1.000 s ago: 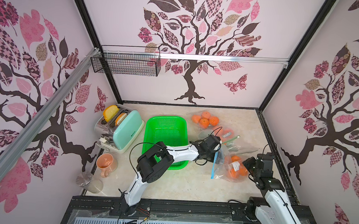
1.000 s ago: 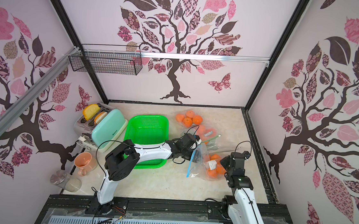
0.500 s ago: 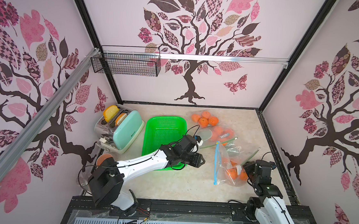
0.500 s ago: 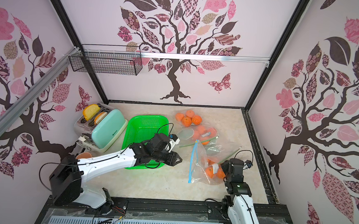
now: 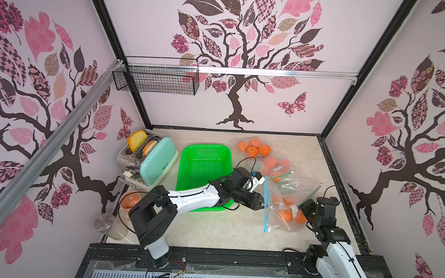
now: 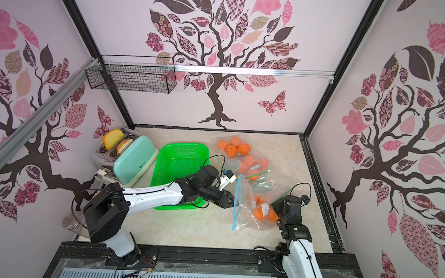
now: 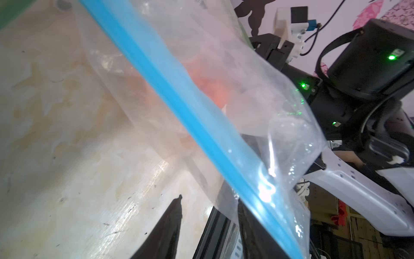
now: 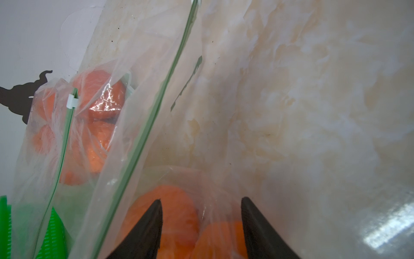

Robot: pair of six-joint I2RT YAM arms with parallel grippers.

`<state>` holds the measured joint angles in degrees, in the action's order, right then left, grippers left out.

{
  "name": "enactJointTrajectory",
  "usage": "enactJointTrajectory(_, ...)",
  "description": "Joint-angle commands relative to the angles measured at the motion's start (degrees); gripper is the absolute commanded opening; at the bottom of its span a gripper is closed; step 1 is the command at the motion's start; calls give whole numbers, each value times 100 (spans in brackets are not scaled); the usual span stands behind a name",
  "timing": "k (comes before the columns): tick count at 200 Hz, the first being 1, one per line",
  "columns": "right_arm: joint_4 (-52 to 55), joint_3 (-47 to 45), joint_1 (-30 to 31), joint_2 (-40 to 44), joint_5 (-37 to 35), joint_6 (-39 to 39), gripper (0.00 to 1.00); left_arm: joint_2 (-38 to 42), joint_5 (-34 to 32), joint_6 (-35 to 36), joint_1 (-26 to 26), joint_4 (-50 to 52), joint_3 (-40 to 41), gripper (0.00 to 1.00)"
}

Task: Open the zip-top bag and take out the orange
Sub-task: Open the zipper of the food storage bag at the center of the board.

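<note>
The left jaws are standing spread and pinching nothing. In the left wrist view one dark finger [image 7: 171, 226] is showing bare over the table [image 7: 67, 157], while the other is lying behind the blue zip strip [image 7: 179, 107] of the zip-top bag [image 7: 257, 94]. In both top views these jaws are hovering just beside the middle of that strip.

The right jaws are also standing apart. Their two fingers [image 8: 147, 231] are flanking the bag's bulging bottom end, and I cannot tell whether they are touching the plastic. Two oranges [image 8: 170, 208] are showing between them through the film. In a top view three orange shapes [image 5: 289, 215] are showing inside this bag, though the crumpled plastic is making the count unsure. The bag is lying on the table at the front right, between the two pairs of jaws.

Three bags are lying there in all: this blue-zipped one and two green-zipped ones. One green-zipped bag [image 5: 294, 185] is lying flat just behind it and overlapping it. The other [image 5: 276, 166], farther back, is holding several oranges.

Four more oranges [image 5: 252, 146] are clustering near the back wall. One green basket [image 5: 207, 145] is sitting at the table's middle, and the left arm [image 5: 194, 196] is crossing its front corner. One mint toaster [image 5: 159, 159] is carrying two slices [image 5: 138, 139]. One orange cup [image 5: 130, 202] and one clear glass [image 5: 107, 224] are standing at the front left. One wire basket [image 5: 156, 80] is hanging on the wall.
</note>
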<state>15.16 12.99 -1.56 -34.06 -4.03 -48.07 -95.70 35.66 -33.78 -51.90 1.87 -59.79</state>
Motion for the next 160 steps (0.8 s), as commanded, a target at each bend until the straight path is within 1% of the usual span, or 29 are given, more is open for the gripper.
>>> enactJointTrajectory(1,66,160,7,14,9,243,59,40,395,-345,-22,-810,27,47)
enactJointTrajectory(18,79,168,7,5,-17,336,59,1,587,-713,-22,-1339,140,48)
enactJointTrajectory(38,85,186,9,-6,-29,377,59,-40,618,-885,-44,-1564,161,50)
enactJointTrajectory(62,88,237,11,-47,0,419,59,-370,525,-779,-126,-1155,-164,49)
enactJointTrajectory(68,95,256,10,-56,-3,436,59,-432,492,-761,-151,-972,-181,49)
enactJointTrajectory(89,60,290,9,-107,-1,474,59,-575,267,-735,-220,-800,-149,48)
enactJointTrajectory(115,-37,281,7,-190,84,483,59,-556,-344,-576,-224,-514,-131,48)
enactJointTrajectory(125,-48,274,7,-212,87,491,59,-553,-472,-510,-216,-414,-204,48)
enactJointTrajectory(142,-66,261,9,-213,70,527,59,-583,-453,-506,-215,-417,-387,46)
enactJointTrajectory(160,-96,224,8,-176,44,560,59,-613,-338,-700,-222,-677,-480,41)
